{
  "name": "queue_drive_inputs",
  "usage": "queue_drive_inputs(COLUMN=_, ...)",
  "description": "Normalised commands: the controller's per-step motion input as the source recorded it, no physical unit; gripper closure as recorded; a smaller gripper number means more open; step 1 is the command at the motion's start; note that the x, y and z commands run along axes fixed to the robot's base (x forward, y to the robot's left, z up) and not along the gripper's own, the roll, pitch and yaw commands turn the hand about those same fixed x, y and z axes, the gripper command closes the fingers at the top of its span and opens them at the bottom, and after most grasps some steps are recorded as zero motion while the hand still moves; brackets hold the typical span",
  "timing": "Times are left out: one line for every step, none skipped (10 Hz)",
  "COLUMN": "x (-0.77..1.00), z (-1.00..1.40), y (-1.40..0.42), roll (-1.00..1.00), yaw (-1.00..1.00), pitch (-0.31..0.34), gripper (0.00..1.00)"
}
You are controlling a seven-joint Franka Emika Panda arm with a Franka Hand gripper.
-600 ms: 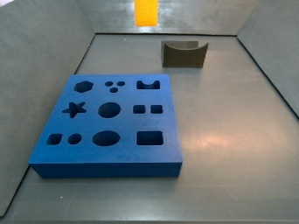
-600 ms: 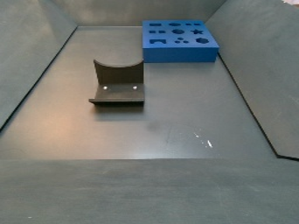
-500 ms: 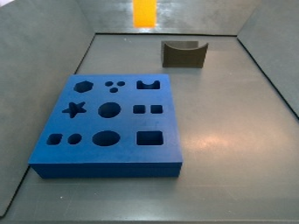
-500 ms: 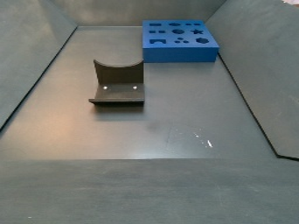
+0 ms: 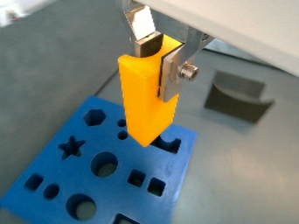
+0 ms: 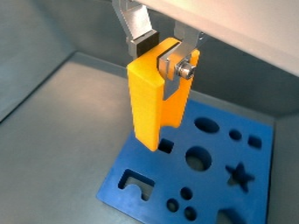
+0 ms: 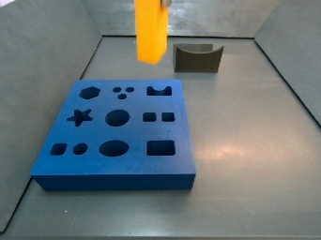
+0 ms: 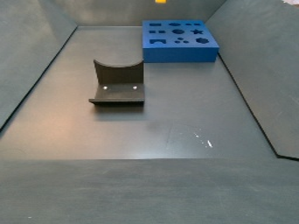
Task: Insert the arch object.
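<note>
Holding the arch object [image 5: 149,94] clamped upright, your gripper [image 5: 162,54] hangs above the blue board [image 5: 52,159]; align over the arch-shaped hole [image 7: 158,90], at 12 o'clock, before descending.

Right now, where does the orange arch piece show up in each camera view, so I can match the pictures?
Wrist view: arch object hangs mid-frame, clamped in the hand, above the blue board.
Wrist view: arch object again central, hand gripping its upper end.
Side view: arch object at the top, left of centre.
Side view: only a sliver at the top edge.
Shared landmark: the blue board.
</note>
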Motion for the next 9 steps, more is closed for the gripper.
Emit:
queue_drive_inputs(x=0.00, z=-0.53, y=0.00, roll=-0.03, yaw=-1.00, pitch=0.000, gripper=1.00)
queue_drive_inputs(x=0.00, z=-0.53, y=0.00, roll=-0.01, yaw=-1.00, pitch=-0.007, gripper=1.00)
queue_drive_inputs(x=0.00, z=-0.51, y=0.00, roll=-0.02, yaw=-1.00, pitch=-0.013, gripper=1.00)
queue_drive_inputs(x=0.02, z=-0.41, y=0.02, roll=-0.05, yaw=-1.00, pitch=-0.040, gripper=1.00)
queue_drive_inputs(x=0.00, z=-0.37, y=0.17, roll=-0.04, yaw=-0.84, pitch=-0.060, gripper=1.00)
queue_drive_inputs(x=0.00, z=-0.37, y=0.30, roll=-0.06, yaw=-0.68, pitch=-0.060, gripper=1.00)
queue_drive_inputs(x=0.00, z=-0.34, y=0.35, roll=-0.09, yaw=-0.60, pitch=-0.081, gripper=1.00)
queue_drive_inputs(x=0.00, z=-0.31, y=0.35, roll=-0.12, yaw=-0.57, pitch=-0.103, gripper=1.00)
queue_drive_inputs(x=0.00, z=-0.27, y=0.35, roll=-0.13, yaw=-0.56, pitch=-0.123, gripper=1.00)
